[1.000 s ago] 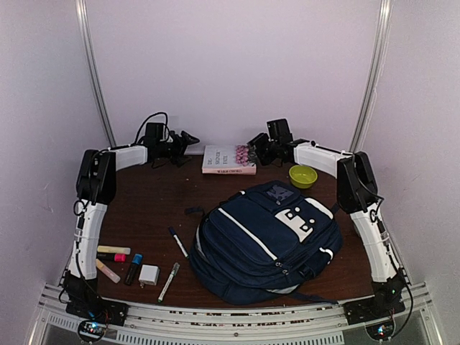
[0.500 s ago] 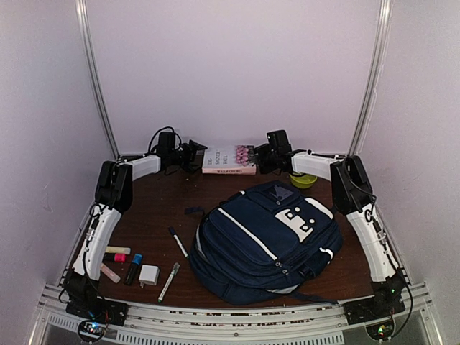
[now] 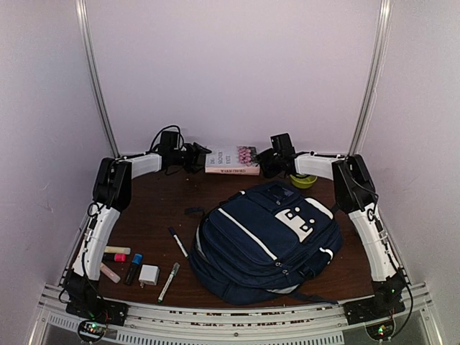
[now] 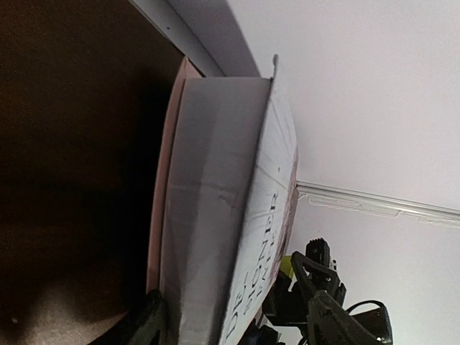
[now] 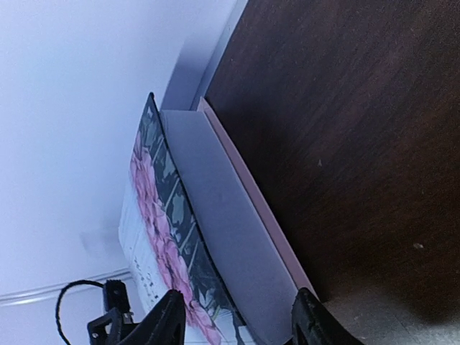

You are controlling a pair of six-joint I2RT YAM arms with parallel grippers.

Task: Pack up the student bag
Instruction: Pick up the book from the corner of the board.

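Note:
The student bag [image 3: 266, 241], a big navy backpack with white trim, lies on the table's right half in the top view. Behind it, against the back wall, lies a white book [image 3: 231, 159] with pink flowers on its cover. My left gripper [image 3: 203, 156] is at the book's left end. In the left wrist view its jaws [image 4: 233, 316] stand open on either side of the book [image 4: 215, 215], with a gap at the cover side. My right gripper [image 3: 263, 161] is around the right end. Its fingers [image 5: 237, 309] stand open around the book [image 5: 215, 230].
A yellow-green bowl [image 3: 305, 180] sits behind the right forearm. Left of the bag lie a dark pen [image 3: 177, 241], a silver marker [image 3: 169, 280], a white cube charger [image 3: 149, 274] and several highlighters [image 3: 113, 250]. Bare brown table [image 3: 151, 208] shows at the left.
Both arms have come down at the book's two ends. Both pairs of jaws have narrowed around it.

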